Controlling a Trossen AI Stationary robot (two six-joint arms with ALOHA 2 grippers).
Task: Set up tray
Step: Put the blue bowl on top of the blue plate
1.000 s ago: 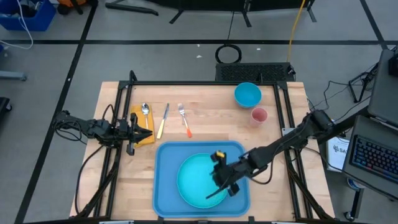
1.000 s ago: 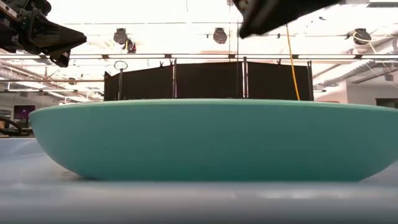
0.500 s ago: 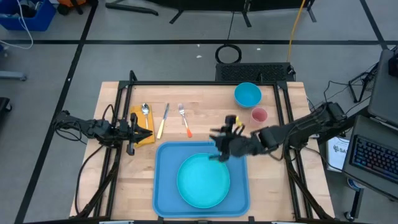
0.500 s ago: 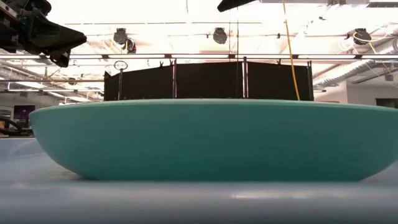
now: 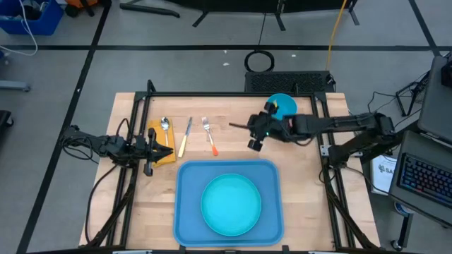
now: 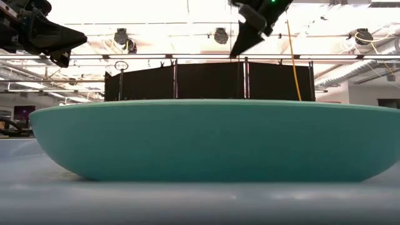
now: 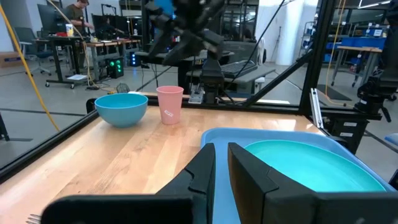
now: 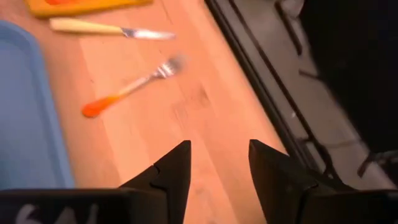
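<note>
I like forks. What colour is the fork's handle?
The fork has an orange handle, clearest in the right wrist view.

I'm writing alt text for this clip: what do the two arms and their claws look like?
Both arms are dark, slim and jointed, with black cables trailing along them. The left claw has two tapered black fingers. The right claw has tapered black fingers; pale markings show on its body, and a small green light glows near its wrist.

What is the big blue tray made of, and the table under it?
The tray looks like smooth light-blue plastic: one even colour, rounded corners and a moulded raised rim. The table looks like pale wood with a matte finish: planks and grain lines show on its top. Neither can be told for sure by look alone.
</note>
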